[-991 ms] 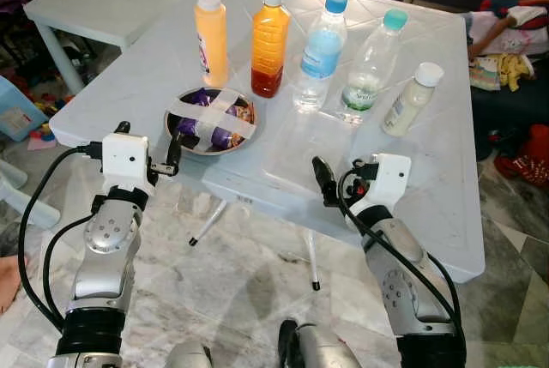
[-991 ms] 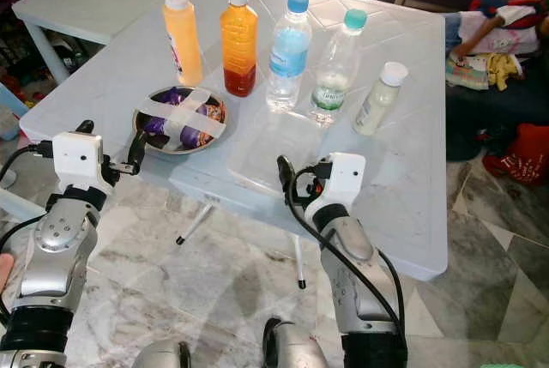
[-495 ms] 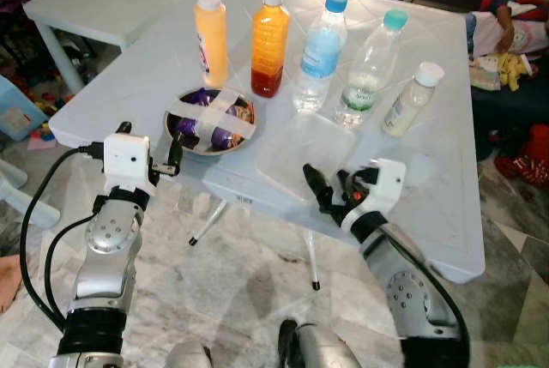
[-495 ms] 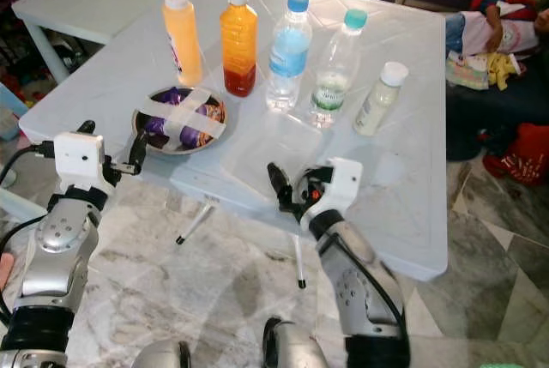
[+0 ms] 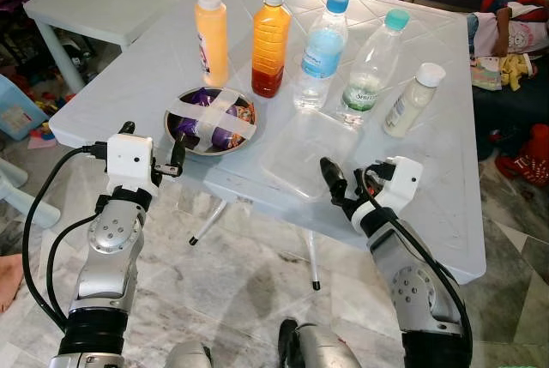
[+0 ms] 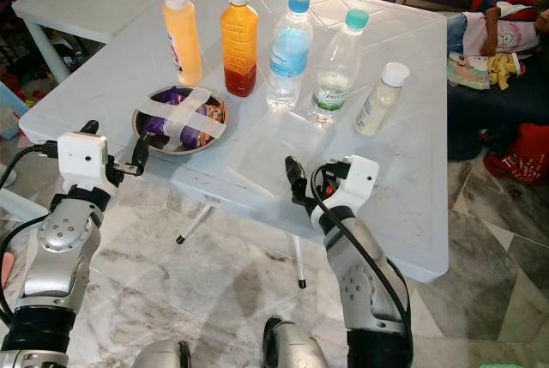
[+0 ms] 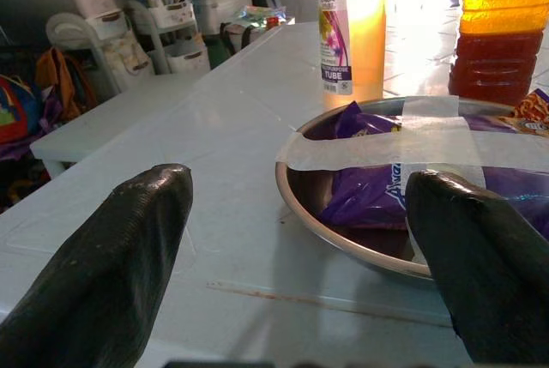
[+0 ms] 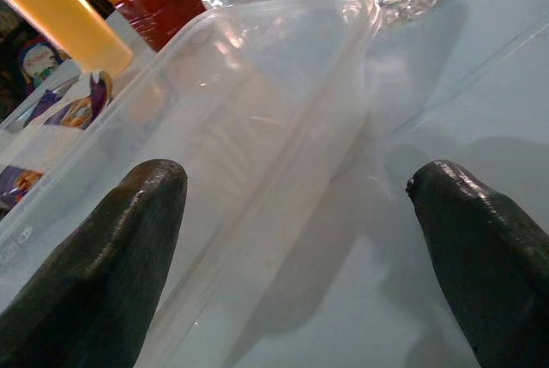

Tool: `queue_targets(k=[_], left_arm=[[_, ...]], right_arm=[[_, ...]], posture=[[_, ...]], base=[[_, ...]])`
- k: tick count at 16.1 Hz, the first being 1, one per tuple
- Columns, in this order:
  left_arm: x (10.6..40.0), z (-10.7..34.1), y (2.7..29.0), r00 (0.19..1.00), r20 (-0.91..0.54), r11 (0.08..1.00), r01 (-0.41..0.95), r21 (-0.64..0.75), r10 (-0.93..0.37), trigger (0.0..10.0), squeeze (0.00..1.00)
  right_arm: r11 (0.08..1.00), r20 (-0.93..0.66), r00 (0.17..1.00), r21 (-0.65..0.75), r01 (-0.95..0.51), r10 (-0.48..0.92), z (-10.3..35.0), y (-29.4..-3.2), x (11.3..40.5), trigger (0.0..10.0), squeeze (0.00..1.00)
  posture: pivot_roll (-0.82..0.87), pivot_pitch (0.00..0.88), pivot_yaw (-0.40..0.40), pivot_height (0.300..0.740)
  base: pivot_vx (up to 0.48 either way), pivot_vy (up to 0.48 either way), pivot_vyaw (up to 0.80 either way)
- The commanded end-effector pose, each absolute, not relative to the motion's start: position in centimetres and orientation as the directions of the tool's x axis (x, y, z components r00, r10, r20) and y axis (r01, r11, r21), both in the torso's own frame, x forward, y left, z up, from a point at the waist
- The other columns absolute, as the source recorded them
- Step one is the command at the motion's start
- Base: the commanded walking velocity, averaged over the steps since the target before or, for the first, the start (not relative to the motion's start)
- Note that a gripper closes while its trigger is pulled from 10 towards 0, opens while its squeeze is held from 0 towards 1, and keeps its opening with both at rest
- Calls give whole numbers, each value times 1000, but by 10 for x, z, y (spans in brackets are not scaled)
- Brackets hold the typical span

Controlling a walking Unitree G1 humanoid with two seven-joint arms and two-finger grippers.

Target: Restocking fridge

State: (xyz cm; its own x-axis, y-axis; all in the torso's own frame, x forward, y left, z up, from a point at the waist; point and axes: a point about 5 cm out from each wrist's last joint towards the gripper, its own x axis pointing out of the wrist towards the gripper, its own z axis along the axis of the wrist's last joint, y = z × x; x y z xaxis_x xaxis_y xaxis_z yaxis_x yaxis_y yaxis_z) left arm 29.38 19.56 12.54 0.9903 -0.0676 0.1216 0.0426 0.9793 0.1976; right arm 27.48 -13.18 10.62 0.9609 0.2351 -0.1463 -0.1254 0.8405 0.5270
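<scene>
Head views: we stand at the near edge of a white table (image 5: 446, 214). Along its far side, 5 containers in a row: a yellow squeeze bottle (image 5: 212, 33), an orange juice bottle (image 5: 269, 40), a blue-capped water bottle (image 5: 321, 52), a teal-capped water bottle (image 5: 370, 68), and a small white bottle (image 5: 412, 98). Near the front edge sits a metal bowl (image 5: 211, 121) of purple packets, taped across in an X. Beside it lies a clear plastic tray (image 5: 309, 152), flat on the table.

The left gripper (image 5: 151, 152) hovers at the table edge just beside the bowl. The right gripper (image 5: 343, 188) is at the tray's near edge.

Left wrist view: fingers (image 7: 111, 256) spread wide, the bowl rim (image 7: 343, 244) lying between them, not touched.

Right wrist view: fingers (image 8: 94, 248) likewise apart, straddling the tray (image 8: 240, 111); nothing is held.

Judgement: we are at the approach step, before any pickup; no item is off the table. The next move calls for advancing 1 gripper until its fingers bracket a rim, then closing. The tray's thin, slick wall looks likely to slip.
</scene>
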Motion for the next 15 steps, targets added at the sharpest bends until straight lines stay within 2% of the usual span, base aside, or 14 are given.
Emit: queue_targets(k=[1, 4, 9, 11, 13, 14, 15], left_arm=[[294, 125, 194, 989, 120, 975, 58, 213, -85, 10000, 0], [293, 125, 194, 989, 119, 975, 58, 215, -85, 10000, 0], [293, 124, 191, 989, 117, 975, 65, 212, -92, 10000, 0], [293, 124, 191, 989, 117, 975, 66, 213, -92, 10000, 0], [294, 124, 191, 989, 117, 975, 65, 213, -92, 10000, 0], [293, 124, 191, 989, 116, 975, 64, 214, -91, 10000, 0], [293, 124, 191, 989, 116, 975, 64, 214, -90, 10000, 0]], right_arm=[[805, -167, 952, 582, -117, 259, 105, -127, 275, 10000, 0], [755, -120, 933, 626, -193, 338, 113, -117, 271, 10000, 0], [837, -113, 955, 518, -178, 273, 116, -135, 276, 10000, 0], [826, -111, 957, 537, -168, 268, 117, -137, 279, 10000, 0], [792, -104, 948, 582, -186, 300, 120, -131, 280, 10000, 0], [742, -82, 929, 628, -233, 362, 124, -117, 279, 10000, 0], [752, -83, 926, 613, -245, 369, 124, -114, 278, 10000, 0]], posture=[[0, 128, -49, 740], [0, 130, -47, 740], [-6, 132, -46, 740], [-5, 133, -46, 740], [-5, 133, -46, 740], [0, 134, -47, 740], [0, 134, -47, 740]], base=[[0, 0, 0], [0, 0, 0], [0, 0, 0], [0, 0, 0], [0, 0, 0], [0, 0, 0], [0, 0, 0]])
